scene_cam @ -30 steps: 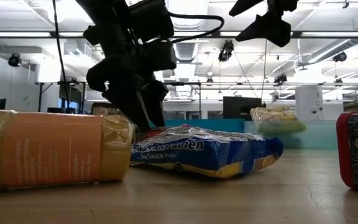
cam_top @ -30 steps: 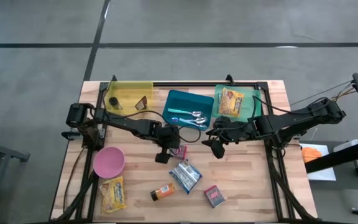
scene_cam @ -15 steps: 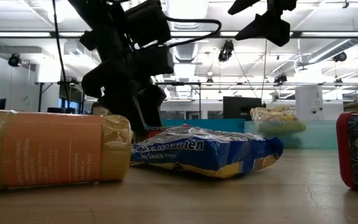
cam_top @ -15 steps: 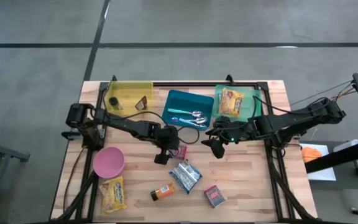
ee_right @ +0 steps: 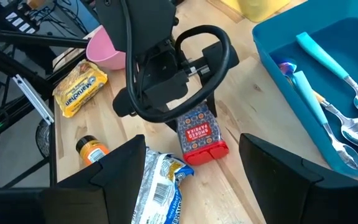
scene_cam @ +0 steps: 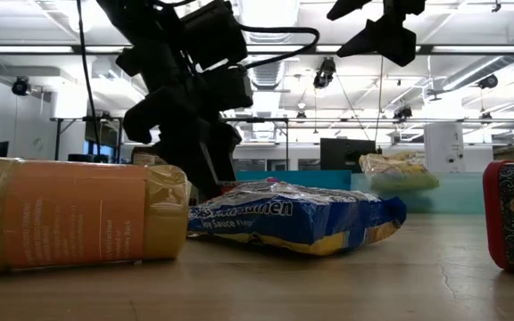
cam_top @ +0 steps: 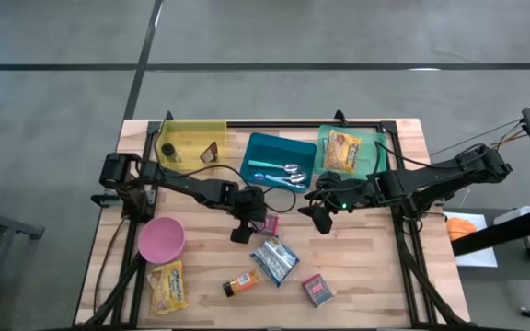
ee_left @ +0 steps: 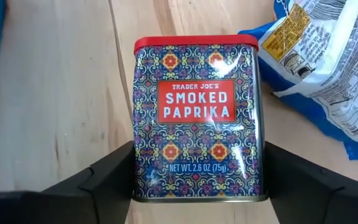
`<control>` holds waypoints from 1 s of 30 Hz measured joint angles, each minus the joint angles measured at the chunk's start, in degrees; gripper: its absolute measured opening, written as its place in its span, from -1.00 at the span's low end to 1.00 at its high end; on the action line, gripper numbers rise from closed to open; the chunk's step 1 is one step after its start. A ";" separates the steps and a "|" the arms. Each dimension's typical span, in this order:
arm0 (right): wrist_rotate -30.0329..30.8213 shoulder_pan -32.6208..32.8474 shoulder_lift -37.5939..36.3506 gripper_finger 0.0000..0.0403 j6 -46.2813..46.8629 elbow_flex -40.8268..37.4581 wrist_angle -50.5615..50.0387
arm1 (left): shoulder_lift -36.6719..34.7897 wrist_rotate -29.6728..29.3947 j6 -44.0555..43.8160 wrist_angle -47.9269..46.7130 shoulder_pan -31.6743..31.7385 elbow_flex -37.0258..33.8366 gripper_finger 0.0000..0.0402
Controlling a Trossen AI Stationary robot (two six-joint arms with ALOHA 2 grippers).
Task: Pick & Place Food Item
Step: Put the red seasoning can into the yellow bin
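Note:
A smoked paprika tin (ee_left: 196,112) with a patterned label and a red lid lies flat on the wooden table near its middle (cam_top: 267,223), label up. My left gripper (ee_left: 197,171) is at the tin's base end, one finger on each side; the right wrist view shows it over the tin (ee_right: 201,134). In the low view my left gripper (scene_cam: 199,169) reaches down behind the blue packet. My right gripper (cam_top: 320,221) hangs open above the table, right of the tin, with nothing between its fingers (ee_right: 120,168). My left gripper has the tin's two narrow long sides (ee_left: 137,180) between its fingers (ee_left: 107,177), near the base end, away from the red lid. The fingers slant down from the table's left side and lie along the tin. The tin lies flat on the table.
A blue noodle packet (cam_top: 274,260) lies just nearer than the tin. An orange bottle (cam_top: 241,284), a second tin (cam_top: 316,290), a pink bowl (cam_top: 161,239) and a yellow packet (cam_top: 168,287) lie near the front. Yellow (cam_top: 190,140), teal (cam_top: 279,158) and green (cam_top: 368,158) bins line the far edge.
My left gripper has sunk a little toward the table over the paprika tin. The tin has stayed where it was, and my right arm has kept still.

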 joint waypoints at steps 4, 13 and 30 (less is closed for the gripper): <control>0.00 0.00 0.00 0.27 -0.05 0.00 0.04 | 0.40 0.10 0.02 0.80 -0.02 0.01 0.50; -0.02 0.00 0.00 0.27 -0.11 0.00 0.03 | 0.12 -0.44 -2.07 -0.87 -0.06 0.02 0.48; 2.90 0.00 -0.45 0.27 0.89 0.00 6.52 | -12.10 4.52 -13.45 -8.82 6.72 1.37 0.48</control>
